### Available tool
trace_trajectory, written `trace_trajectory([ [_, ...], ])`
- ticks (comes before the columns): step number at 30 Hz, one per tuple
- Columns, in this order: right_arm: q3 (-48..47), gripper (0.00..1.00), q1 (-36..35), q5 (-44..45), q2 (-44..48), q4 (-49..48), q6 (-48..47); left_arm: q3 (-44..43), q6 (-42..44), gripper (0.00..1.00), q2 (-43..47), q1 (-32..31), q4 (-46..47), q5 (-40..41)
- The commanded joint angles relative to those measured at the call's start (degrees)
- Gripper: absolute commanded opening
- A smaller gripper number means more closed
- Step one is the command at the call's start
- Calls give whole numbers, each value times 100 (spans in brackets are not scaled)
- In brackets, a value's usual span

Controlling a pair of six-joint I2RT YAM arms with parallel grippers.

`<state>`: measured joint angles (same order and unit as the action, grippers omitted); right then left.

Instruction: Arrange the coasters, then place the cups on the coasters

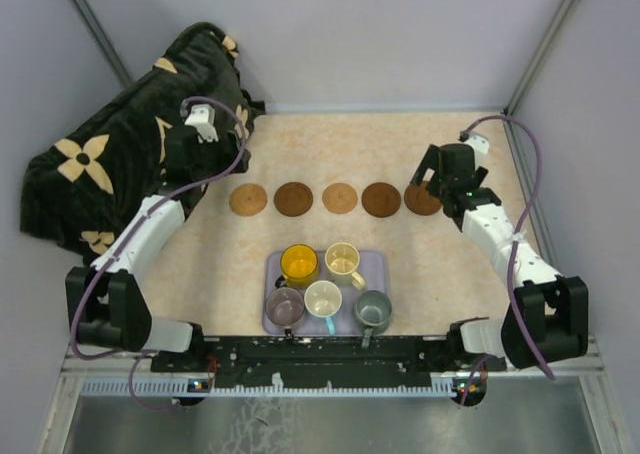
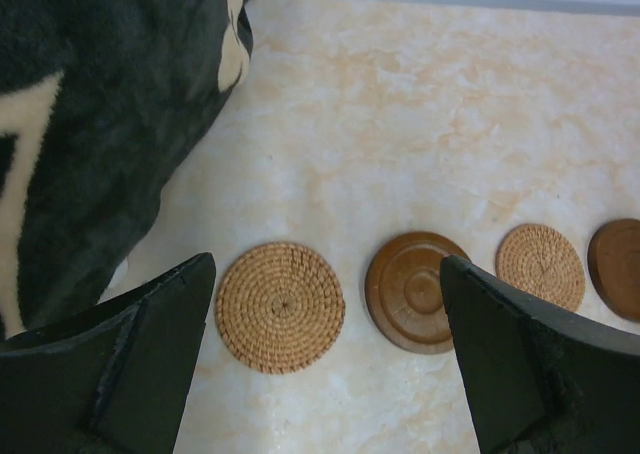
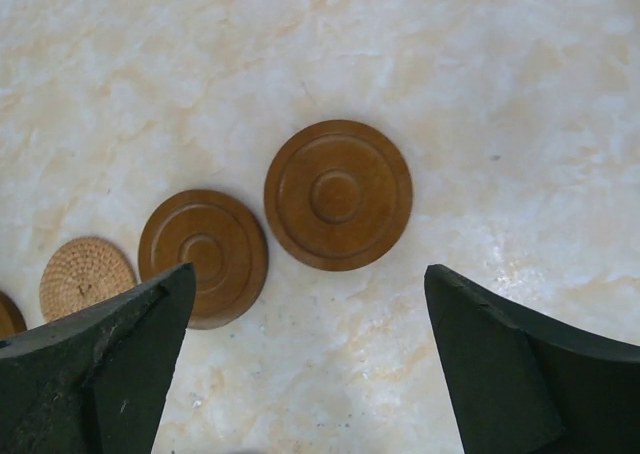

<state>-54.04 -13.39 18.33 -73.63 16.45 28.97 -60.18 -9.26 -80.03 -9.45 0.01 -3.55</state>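
Five round coasters lie in a row across the table: a woven one (image 1: 248,199), a dark wooden one (image 1: 294,199), a woven one (image 1: 340,198) and two wooden ones (image 1: 381,199) (image 1: 422,200). The cups stand on the lavender tray (image 1: 375,266): yellow (image 1: 298,264), cream (image 1: 342,260), mauve (image 1: 284,305), white with a blue handle (image 1: 323,299) and grey-green (image 1: 372,309). My left gripper (image 2: 328,274) hangs open above the left end of the row, over the woven coaster (image 2: 280,307). My right gripper (image 3: 308,271) is open just off the rightmost wooden coaster (image 3: 338,194), holding nothing.
A black plush blanket with cream flowers (image 1: 120,154) is heaped at the table's back left, close to my left gripper (image 1: 210,159). Grey walls enclose the table on three sides. The tray sits near the front edge between the two arm bases.
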Motion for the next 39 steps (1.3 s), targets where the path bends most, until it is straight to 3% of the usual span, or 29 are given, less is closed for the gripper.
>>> trace_trajectory([
  [1, -175, 99, 398, -395, 48, 46, 65, 79, 39, 100, 409, -66, -634, 86],
  [12, 219, 99, 531, 166, 441, -321, -297, 740, -67, 100, 1792, -65, -663, 590],
  [18, -63, 99, 564, -75, 26, -169, -269, 1025, -155, 100, 2388, -67, -787, 416],
  [22, -232, 99, 569, -167, -20, 63, -289, 1318, -103, 100, 2837, -73, -749, 707],
  [31, 221, 99, 573, 210, 1137, 261, -532, 1445, -394, 100, 3372, -69, -1277, 977],
  [39, 281, 99, 570, 224, 2221, 1252, -441, 1190, -592, 100, 3665, -74, -2085, 997],
])
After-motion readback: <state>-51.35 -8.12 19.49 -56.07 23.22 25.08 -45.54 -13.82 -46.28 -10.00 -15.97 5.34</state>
